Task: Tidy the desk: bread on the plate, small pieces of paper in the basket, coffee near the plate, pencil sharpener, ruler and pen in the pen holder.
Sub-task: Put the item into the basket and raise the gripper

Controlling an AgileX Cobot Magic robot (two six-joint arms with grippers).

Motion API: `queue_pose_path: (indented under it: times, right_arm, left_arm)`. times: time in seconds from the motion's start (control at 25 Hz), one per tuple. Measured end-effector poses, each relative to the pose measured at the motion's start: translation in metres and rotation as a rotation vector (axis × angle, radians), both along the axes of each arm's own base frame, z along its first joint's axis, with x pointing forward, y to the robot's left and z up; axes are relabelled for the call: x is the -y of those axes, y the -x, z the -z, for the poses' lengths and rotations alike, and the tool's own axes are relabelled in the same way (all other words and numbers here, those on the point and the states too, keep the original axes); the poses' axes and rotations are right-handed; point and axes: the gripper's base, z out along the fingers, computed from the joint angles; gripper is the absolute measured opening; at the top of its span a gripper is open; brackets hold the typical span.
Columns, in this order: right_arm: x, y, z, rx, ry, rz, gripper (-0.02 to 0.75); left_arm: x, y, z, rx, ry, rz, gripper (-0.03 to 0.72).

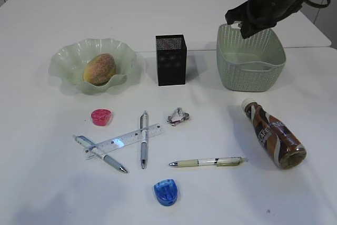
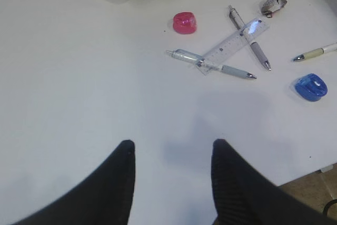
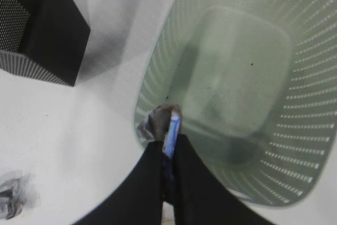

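My right gripper (image 3: 167,139) is shut on a small crumpled piece of paper (image 3: 160,121) with a blue edge. It holds the paper over the near left rim of the pale green woven basket (image 3: 237,77), which shows nothing inside. A second piece of paper (image 1: 178,115) lies on the desk in front of the black mesh pen holder (image 1: 171,60). The bread (image 1: 100,68) sits in the wavy green plate (image 1: 73,56). The coffee bottle (image 1: 274,134) lies on its side at the right. My left gripper (image 2: 172,148) hangs open over bare desk.
Two pens lie across a clear ruler (image 1: 124,140). A third pen (image 1: 208,162) lies further right. A pink pencil sharpener (image 1: 101,116) sits below the plate and a blue one (image 1: 165,192) near the front edge.
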Motion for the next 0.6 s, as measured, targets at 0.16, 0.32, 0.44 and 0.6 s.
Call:
queue_pose_path:
  times: [0.16, 0.32, 0.44, 0.6]
  right_arm:
    - [0.013, -0.007, -0.003, 0.065, -0.005, 0.031, 0.028]
    - [0.020, -0.015, 0.007, 0.085, -0.007, 0.050, 0.028]
    - [0.020, -0.025, 0.028, 0.083, -0.003, 0.052, 0.028]
    - [0.020, -0.033, 0.047, 0.082, 0.011, 0.048, 0.028]
  left_arm:
    - [0.000, 0.000, 0.000, 0.000, 0.000, 0.000, 0.330]
    - [0.000, 0.000, 0.000, 0.000, 0.000, 0.000, 0.330]
    - [0.000, 0.000, 0.000, 0.000, 0.000, 0.000, 0.330]
    - [0.000, 0.000, 0.000, 0.000, 0.000, 0.000, 0.330]
